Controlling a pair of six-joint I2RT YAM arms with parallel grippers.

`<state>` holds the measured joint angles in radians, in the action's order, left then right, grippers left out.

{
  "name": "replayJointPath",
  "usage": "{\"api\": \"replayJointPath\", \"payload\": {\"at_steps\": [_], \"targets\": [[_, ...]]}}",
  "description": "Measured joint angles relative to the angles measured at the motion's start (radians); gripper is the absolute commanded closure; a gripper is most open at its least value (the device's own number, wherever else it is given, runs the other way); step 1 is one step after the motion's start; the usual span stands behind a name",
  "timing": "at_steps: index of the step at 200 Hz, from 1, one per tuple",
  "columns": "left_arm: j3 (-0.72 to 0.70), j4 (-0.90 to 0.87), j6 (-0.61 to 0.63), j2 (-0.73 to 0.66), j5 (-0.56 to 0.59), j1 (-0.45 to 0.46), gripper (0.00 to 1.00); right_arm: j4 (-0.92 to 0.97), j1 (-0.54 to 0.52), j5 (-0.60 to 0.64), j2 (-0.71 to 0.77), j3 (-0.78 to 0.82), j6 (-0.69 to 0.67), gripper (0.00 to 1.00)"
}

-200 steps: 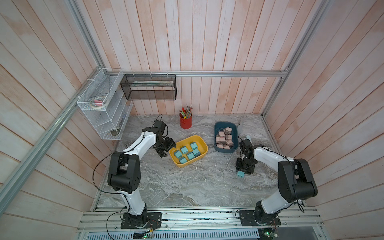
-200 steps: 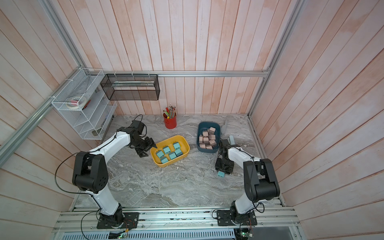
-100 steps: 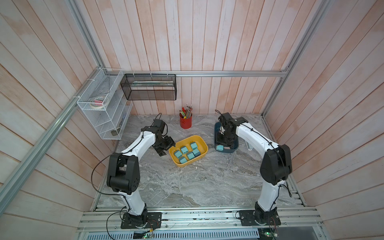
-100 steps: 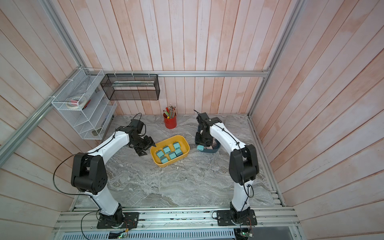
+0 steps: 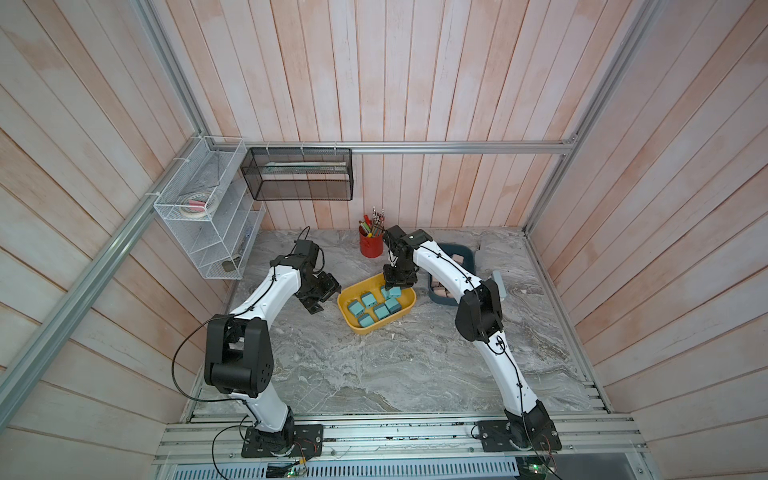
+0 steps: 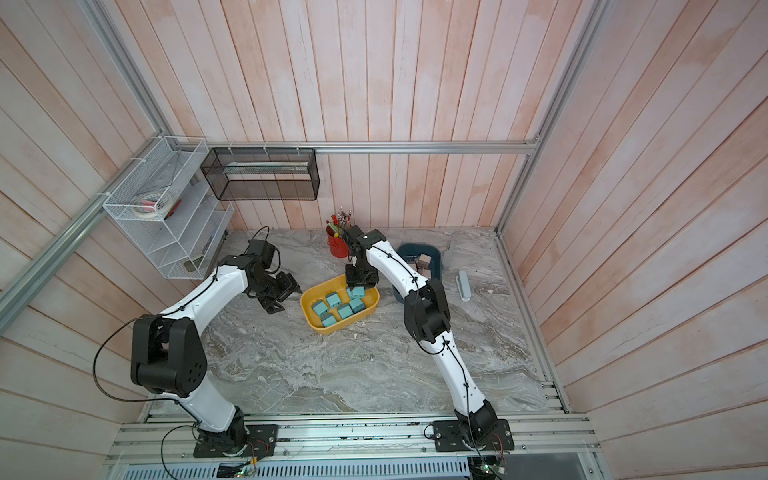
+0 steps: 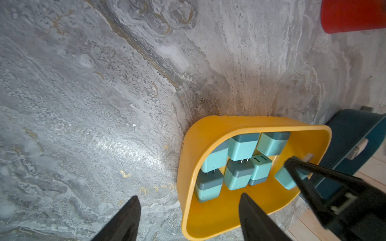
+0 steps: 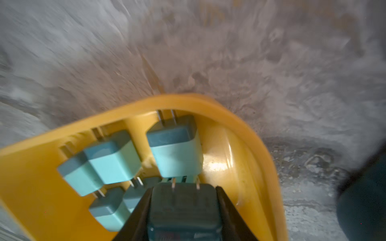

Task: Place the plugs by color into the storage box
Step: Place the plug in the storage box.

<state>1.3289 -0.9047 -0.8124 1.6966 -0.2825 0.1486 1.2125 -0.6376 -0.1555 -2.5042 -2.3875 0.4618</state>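
A yellow storage box (image 5: 344,309) (image 6: 306,309) holds several teal plugs (image 5: 374,311) (image 6: 338,309). My right gripper (image 5: 398,283) (image 6: 360,285) hangs over the box's far right end, shut on one more teal plug (image 5: 394,291) (image 8: 182,208), prongs pointing away from the wrist. In the right wrist view the gripper (image 8: 184,188) clamps it on both sides above the lying plugs (image 8: 175,150). My left gripper (image 5: 326,296) (image 7: 189,196) stands open and empty at the box's left end, its jaws just left of the rim (image 7: 183,167), above the table. A dark blue box (image 5: 465,253) with pinkish-brown plugs (image 6: 424,261) sits to the right, partly hidden by the right arm.
A red pen cup (image 5: 371,245) stands just behind the yellow box, close to the right wrist. A grey-white bar (image 5: 498,282) lies right of the blue box. A white wire shelf (image 5: 208,232) and a black mesh basket (image 5: 299,174) hang on the walls.
My right arm has carried the teal plug from the table's right side, past the blue box, to above the yellow box. The left arm has drawn back slightly to the left and up.
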Motion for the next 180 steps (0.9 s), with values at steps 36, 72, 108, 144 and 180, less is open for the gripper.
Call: {"api": "replayJointPath", "payload": {"at_steps": [36, 72, 108, 144, 180], "targets": [[0.0, 0.0, 0.0, -0.001, 0.0, 0.0, 0.24, -0.034, -0.003, 0.038, 0.018, 0.072, -0.026, 0.68], [0.0, 0.0, 0.0, -0.001, 0.0, 0.0, 0.24, -0.041, -0.023, 0.119, 0.018, 0.075, -0.075, 0.68], [0.0, 0.0, 0.0, -0.001, 0.0, 0.0, 0.24, -0.07, -0.044, 0.207, 0.031, 0.106, -0.119, 0.67], [0.0, 0.0, 0.0, -0.005, 0.0, 0.0, 0.24, -0.134, -0.05, 0.237, 0.016, 0.16, -0.145, 0.49], [-0.004, 0.003, 0.0, -0.013, -0.001, 0.0, 0.24, -0.171, -0.067, 0.225, 0.027, 0.168, -0.172, 0.25]]}}
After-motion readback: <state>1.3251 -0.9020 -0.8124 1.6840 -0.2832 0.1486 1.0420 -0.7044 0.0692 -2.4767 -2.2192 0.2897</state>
